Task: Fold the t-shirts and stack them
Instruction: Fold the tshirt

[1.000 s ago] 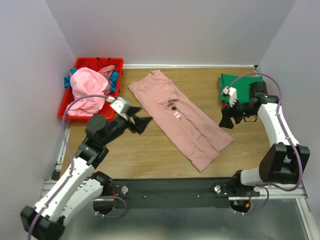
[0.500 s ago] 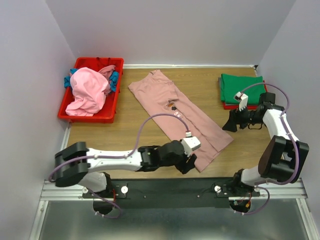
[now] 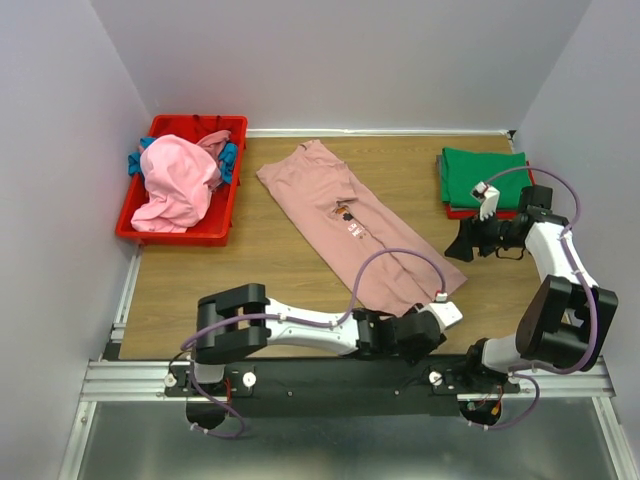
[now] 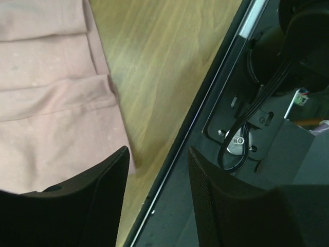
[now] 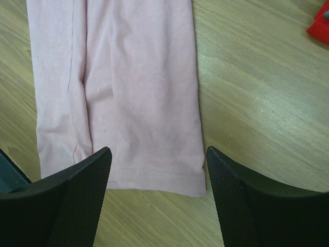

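Observation:
A large dusty-pink t-shirt (image 3: 365, 235), folded lengthwise, lies diagonally across the middle of the table. My left gripper (image 3: 415, 335) is open and empty, low at the table's near edge beside the shirt's near corner. In the left wrist view that gripper (image 4: 157, 200) shows the shirt (image 4: 46, 92) at upper left. My right gripper (image 3: 458, 243) is open and empty just right of the shirt. In the right wrist view that gripper (image 5: 157, 198) is above the shirt's hem (image 5: 133, 92). A folded green t-shirt (image 3: 483, 178) lies in a red plastic bin at the far right.
A red plastic bin (image 3: 222, 125) at the far left holds a brighter pink tee (image 3: 175, 180) and a blue one (image 3: 230, 160). The black base rail (image 4: 216, 128) runs along the near edge, right beside my left gripper. A red bin corner (image 5: 321, 25) shows in the right wrist view.
My left arm swung from beside the bin across the near side to the shirt's near corner. My right gripper drew back slightly to the right.

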### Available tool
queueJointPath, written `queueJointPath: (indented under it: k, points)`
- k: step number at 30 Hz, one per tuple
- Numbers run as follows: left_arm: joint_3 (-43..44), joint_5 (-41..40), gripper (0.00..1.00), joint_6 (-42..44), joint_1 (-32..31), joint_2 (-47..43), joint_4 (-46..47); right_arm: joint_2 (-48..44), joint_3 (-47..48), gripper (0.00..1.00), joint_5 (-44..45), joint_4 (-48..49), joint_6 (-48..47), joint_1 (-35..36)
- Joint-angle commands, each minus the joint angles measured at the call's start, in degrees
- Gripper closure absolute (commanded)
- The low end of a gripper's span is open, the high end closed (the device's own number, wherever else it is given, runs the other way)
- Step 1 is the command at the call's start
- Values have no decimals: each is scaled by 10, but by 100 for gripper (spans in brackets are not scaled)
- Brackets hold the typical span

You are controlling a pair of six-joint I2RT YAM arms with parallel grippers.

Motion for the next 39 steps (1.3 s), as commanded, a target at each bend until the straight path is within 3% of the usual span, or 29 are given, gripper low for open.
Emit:
queueJointPath:
  k: [1,11,22,25,31,36,39]
  points:
    - [58,-76,44,-15,-16,42,-79,-6,-7,19,1,12,8,-3]
    - [108,-158,49,-54,-16,100,-166,-3,-10,19,-4,10,7,-3]
    - [114,-141,55,-41,-16,134,-183,-3,-11,19,-7,10,7,-3]
    - [118,-160,67,-46,-16,151,-202,-4,-11,19,-9,9,6,-3]
    - [102,-183,69,-75,-11,176,-223,-3,-17,19,-17,5,-2,-3]
    - [80,-185,83,-81,3,171,-215,-3,-17,19,-24,-1,-10,-3]
    - [73,-186,96,-76,4,169,-215,-3,-17,19,-28,-10,-18,-3]
